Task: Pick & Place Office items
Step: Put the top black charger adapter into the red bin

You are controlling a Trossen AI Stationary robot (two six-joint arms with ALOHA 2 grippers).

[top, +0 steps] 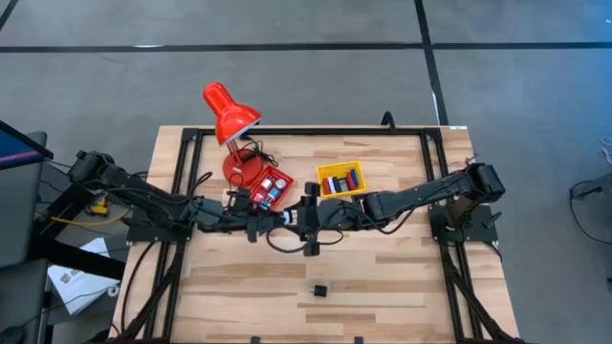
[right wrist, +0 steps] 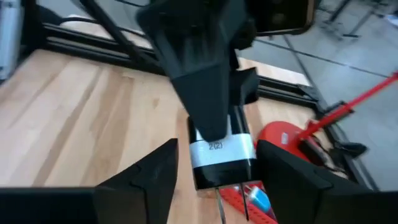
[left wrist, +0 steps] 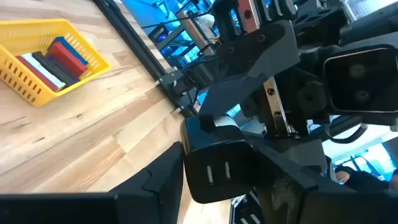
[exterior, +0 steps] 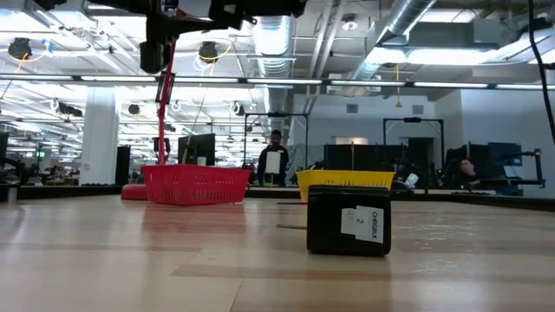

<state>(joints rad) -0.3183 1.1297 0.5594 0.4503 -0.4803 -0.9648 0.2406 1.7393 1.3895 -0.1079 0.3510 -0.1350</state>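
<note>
Over table, left claw pinches black block; right claw parted.

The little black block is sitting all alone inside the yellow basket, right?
No. The black block sits alone on the bare wooden table, far from the yellow basket, which holds other pieces. The high view shows it.
</note>
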